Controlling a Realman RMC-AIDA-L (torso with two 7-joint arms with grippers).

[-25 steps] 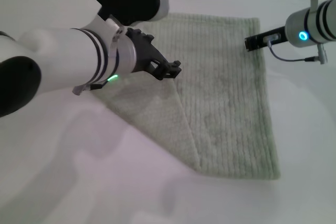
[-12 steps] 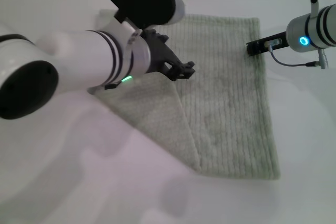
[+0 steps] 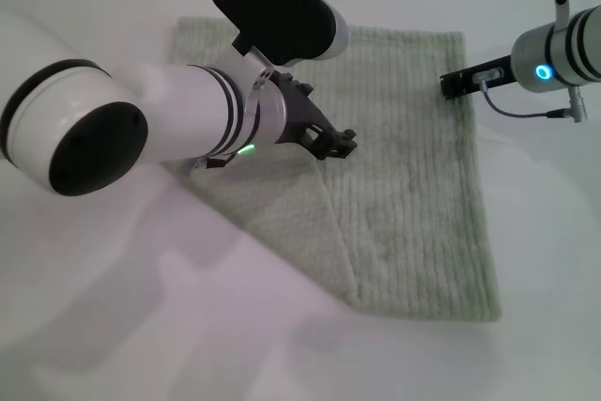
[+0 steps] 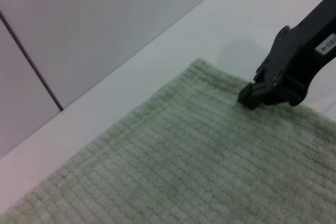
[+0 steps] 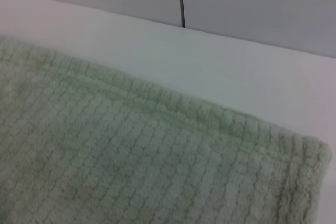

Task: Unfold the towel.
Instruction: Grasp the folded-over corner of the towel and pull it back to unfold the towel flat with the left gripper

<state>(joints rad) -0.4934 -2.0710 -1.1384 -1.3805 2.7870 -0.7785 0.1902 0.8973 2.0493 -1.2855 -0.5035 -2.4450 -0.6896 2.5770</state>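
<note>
Towel point(image 3: 404, 185): pale sage-green ribbed terry cloth, lying flat on the white table point(image 3: 545, 260). Long axis runs from the far wall toward the robot; ribs run along its length. One flap on the robot's left lies folded diagonally over the main sheet, its fold line slanting from near the middle to the near edge. A further strip of cloth shows at the far left, behind the left arm.

Edges: far hemmed edge lies close to the wall point(image 5: 252, 3), a narrow band of bare table between them; the far right corner shows rounded in the right wrist view. Right edge and near edge are straight and exposed, except where the right gripper covers the right edge near the far corner. Open table lies to the right of the cloth and along the near side.

Left gripper point(image 3: 336, 143): low over the cloth near the top of the diagonal fold; whether its fingers are parted cannot be told, but they grip no fabric.

Right gripper point(image 3: 460, 82): at the far right edge of the cloth, tip touching or just above the hem; fingers closed.
</note>
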